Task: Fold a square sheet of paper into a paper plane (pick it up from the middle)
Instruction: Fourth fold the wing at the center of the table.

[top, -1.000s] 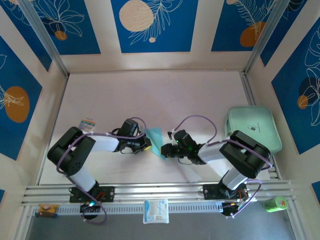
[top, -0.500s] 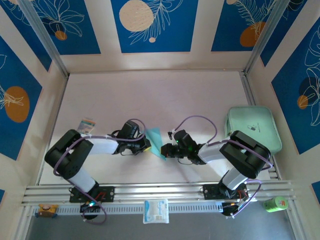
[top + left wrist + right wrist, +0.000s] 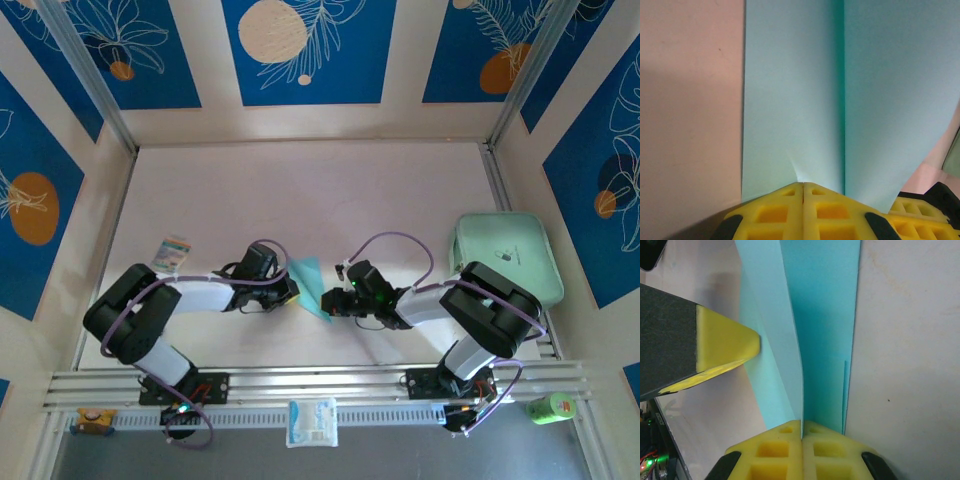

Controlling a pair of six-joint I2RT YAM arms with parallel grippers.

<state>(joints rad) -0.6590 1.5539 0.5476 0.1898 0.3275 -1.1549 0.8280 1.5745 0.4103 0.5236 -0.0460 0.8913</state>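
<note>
The light blue sheet of paper (image 3: 309, 280) lies folded into a narrow pointed shape between both grippers at the table's near middle. My left gripper (image 3: 291, 289) is at its left edge. In the left wrist view its yellow fingers (image 3: 785, 210) are shut on the paper (image 3: 795, 100), which puckers at the tips beside a long centre crease. My right gripper (image 3: 328, 300) is shut on a raised flap of the paper (image 3: 822, 315). Its tips (image 3: 802, 422) pinch the flap's lower end. The left gripper's yellow fingertip (image 3: 730, 347) presses against the paper's other side.
A mint-green tray (image 3: 505, 255) sits at the right edge of the table. A small striped packet (image 3: 174, 250) lies at the left. A white packet (image 3: 312, 421) and a green object (image 3: 550, 407) rest by the aluminium rails at the near edge.
The left arm's elbow has swung slightly left and toward the near edge. Both grippers stay shut on the paper, which has barely moved.
</note>
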